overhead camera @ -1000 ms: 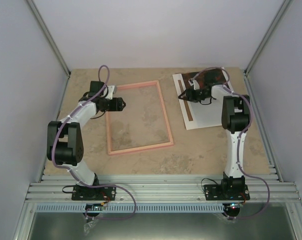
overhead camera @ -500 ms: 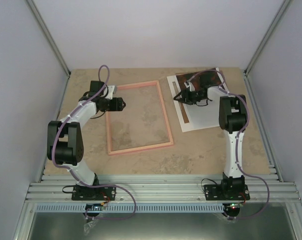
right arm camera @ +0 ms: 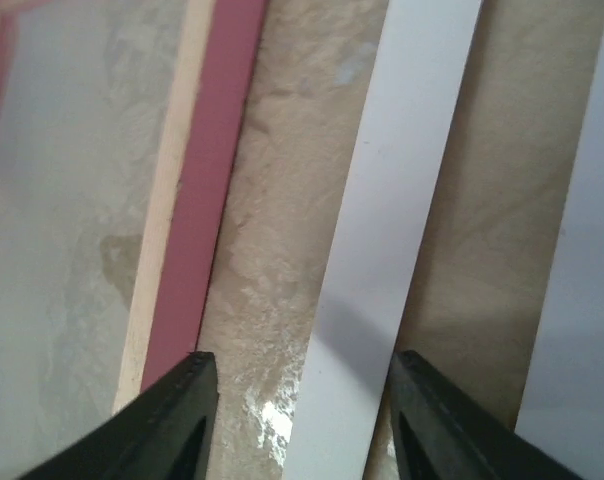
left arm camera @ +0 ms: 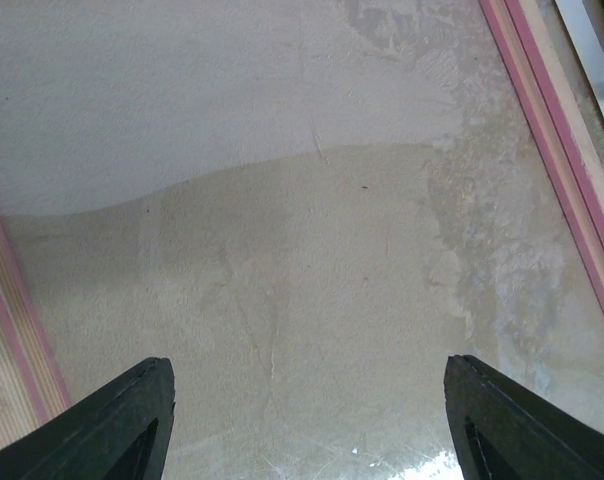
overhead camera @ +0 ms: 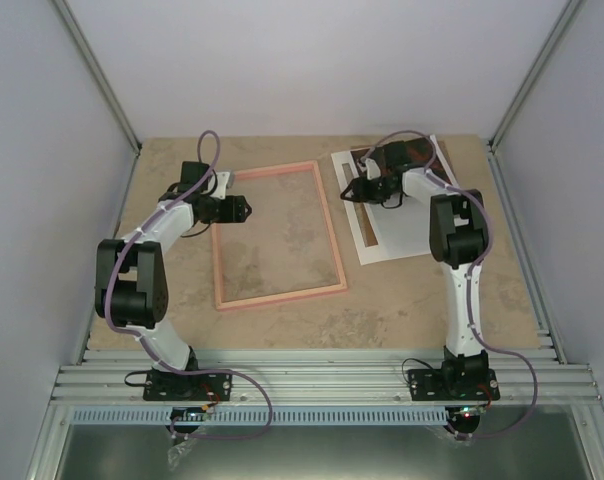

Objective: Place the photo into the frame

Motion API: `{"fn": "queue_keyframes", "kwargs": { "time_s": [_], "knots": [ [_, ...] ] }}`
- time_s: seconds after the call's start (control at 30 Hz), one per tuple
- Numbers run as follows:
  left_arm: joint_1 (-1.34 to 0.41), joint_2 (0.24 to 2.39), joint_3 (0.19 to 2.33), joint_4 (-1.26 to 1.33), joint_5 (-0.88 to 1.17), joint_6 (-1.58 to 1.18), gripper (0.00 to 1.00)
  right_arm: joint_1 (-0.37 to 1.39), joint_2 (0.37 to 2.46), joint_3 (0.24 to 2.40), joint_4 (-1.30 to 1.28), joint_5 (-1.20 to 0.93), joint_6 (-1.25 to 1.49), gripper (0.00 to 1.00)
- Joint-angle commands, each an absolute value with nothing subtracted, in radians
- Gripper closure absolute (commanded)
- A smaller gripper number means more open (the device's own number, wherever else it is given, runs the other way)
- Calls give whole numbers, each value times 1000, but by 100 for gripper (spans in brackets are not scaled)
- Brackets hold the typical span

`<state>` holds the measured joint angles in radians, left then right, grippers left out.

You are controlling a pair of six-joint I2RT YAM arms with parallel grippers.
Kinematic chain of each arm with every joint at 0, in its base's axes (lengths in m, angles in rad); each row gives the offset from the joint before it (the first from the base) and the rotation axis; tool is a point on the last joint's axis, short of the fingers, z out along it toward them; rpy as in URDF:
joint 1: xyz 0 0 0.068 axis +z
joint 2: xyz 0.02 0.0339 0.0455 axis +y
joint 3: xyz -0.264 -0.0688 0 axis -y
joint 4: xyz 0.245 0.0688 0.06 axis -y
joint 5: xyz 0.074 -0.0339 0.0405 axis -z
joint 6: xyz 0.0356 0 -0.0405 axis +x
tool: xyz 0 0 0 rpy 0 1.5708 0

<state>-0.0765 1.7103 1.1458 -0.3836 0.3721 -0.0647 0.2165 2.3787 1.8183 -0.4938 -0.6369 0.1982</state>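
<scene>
A thin pink rectangular picture frame [overhead camera: 280,297] is seen lying flat on the mottled beige stone-patterned bench [overhead camera: 382,325], with bare bench shown inside its opening. The white-bordered rectangular paper photo [overhead camera: 397,235] is laid flat just to the right of the frame, slightly skewed to it and parted from the frame's right rail by a narrow strip of bench. Dark red print is glimpsed at the sheet's far end, partly hidden by the right arm [overhead camera: 460,250]. A tan band [overhead camera: 365,215] is seen along the sheet's side nearest the frame, between two white strips; what it is cannot be told.

The right pincer [overhead camera: 350,192] is held just right of the frame's far right corner, over the photo's near-frame edge. It is shown released in the right wrist view, its black fingers [right arm camera: 167,420] spread either side of the outer white strip. Contact with the sheet cannot be made out.

The left pincer [overhead camera: 244,210] is positioned just inside the frame's left rail, towards the far end. It too is shown released, spread wide above the bare bench inside the frame.
</scene>
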Motion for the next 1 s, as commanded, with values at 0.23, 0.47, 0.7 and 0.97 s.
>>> {"fn": "queue_keyframes", "kwargs": {
  "time_s": [0.23, 0.47, 0.7, 0.97],
  "knots": [
    [-85, 1717, 1162, -381, 454, -37, 27, 163, 2528, 1752, -472, -1007, 299, 66],
    [-123, 1767, 1209, -369, 462, -41, 28, 143, 2544, 1726, -390, -1143, 373, 76],
    [-176, 1815, 1249, -361, 461, -48, 29, 143, 2568, 1747, -335, -1221, 428, 79],
    [-176, 1825, 1252, -351, 453, -54, 30, 145, 2556, 1746, -236, -1325, 507, 80]
  ]
}}
